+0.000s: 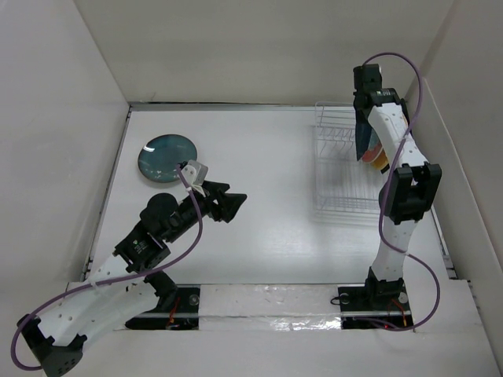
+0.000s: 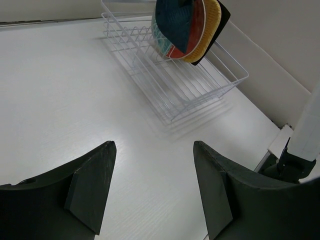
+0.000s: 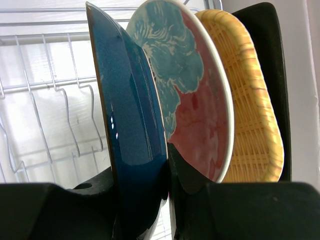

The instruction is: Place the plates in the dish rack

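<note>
navy plate [image 3: 131, 125] in r pincer [image 3: 145, 192] at rack [image 1: 338, 200]

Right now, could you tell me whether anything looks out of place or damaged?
Nothing looks damaged or spilled. Only the round teal plate lies on the table, far from the dish rack with the other plates.

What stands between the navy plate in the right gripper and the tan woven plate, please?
The red-rimmed floral plate, standing on edge between the navy plate and the tan woven plate; the right wrist view shows this clearly.
</note>
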`<state>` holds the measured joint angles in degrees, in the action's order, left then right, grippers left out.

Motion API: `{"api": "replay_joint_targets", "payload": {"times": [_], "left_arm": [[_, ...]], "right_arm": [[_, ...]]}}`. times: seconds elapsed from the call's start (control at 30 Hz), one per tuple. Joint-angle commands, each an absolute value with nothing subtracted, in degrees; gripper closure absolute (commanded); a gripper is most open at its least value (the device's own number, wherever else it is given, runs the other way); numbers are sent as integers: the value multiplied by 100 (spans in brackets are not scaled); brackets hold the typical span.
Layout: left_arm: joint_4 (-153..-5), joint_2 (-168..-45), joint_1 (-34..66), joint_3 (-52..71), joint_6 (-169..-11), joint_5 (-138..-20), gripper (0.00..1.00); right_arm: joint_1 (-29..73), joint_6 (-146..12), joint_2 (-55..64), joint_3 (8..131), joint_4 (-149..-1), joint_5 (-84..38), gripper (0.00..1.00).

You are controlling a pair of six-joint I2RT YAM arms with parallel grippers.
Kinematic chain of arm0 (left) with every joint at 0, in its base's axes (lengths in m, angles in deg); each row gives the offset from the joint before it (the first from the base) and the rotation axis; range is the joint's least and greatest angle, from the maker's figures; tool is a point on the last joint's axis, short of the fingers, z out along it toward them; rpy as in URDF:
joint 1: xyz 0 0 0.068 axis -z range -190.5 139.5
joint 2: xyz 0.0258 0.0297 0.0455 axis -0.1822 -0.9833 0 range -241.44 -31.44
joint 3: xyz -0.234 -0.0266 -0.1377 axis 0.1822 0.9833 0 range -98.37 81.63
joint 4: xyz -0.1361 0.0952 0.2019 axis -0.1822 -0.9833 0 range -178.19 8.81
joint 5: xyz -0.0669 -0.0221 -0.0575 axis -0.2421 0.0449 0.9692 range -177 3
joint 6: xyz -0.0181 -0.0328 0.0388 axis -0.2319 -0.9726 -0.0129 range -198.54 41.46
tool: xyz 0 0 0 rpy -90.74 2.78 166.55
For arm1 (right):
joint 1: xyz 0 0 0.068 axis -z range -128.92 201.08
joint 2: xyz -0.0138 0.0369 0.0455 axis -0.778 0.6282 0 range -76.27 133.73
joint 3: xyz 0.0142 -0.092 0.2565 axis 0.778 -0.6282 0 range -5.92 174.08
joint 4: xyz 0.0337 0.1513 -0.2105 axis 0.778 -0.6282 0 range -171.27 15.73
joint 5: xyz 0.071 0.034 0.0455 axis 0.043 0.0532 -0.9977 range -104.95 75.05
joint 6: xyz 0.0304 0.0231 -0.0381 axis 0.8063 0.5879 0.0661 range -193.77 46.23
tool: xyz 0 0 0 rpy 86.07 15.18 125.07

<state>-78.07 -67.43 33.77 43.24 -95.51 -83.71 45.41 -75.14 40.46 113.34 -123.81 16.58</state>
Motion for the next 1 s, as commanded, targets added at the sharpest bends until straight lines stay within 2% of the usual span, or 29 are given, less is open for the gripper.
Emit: {"api": "replay_joint_targets", "payload": {"times": [0.0,0.97], "left_arm": [[-7609,-6721,3406,4278,-9480,-8418,40],[-7618,-6765,3406,4278,-9471,-8497,41]], "right_arm": [[4590,-7623,3728,11589,-11857,1959,100],[4590,-7483,4388,10746,-11189,1414,100]]}}
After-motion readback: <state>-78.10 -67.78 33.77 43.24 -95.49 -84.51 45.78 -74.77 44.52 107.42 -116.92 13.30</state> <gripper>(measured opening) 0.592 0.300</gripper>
